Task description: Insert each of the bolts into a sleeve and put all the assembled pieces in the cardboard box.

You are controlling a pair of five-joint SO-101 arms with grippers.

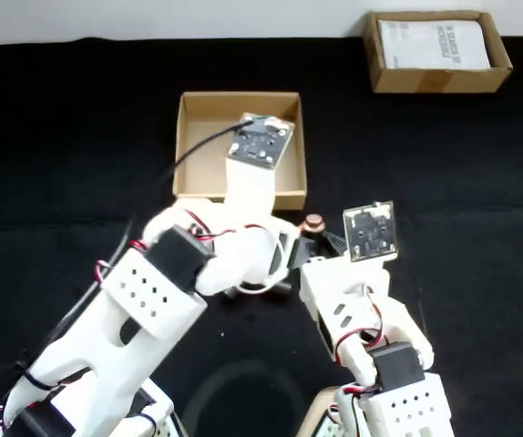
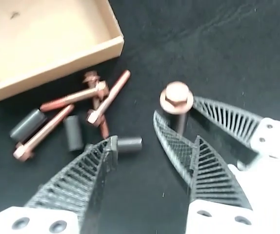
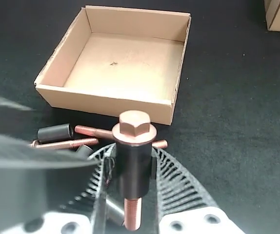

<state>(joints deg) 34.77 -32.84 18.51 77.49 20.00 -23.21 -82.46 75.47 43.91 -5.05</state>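
Bolt (image 3: 135, 127) already through dark sleeve (image 3: 131, 168), head up, threaded end out the bottom. Pinched by right gripper (image 3: 130, 161), fingers closed on the sleeve, just in front of cardboard box (image 3: 102, 104). Left gripper (image 2: 154, 141) spread wide, holding nothing, raised over black table (image 2: 237, 44) beside that assembly. Loose bolts (image 2: 71, 97) and loose sleeves (image 2: 28, 125) piled between left gripper and box wall. Second box (image 1: 436, 82) with paper (image 1: 433, 44) at far corner.
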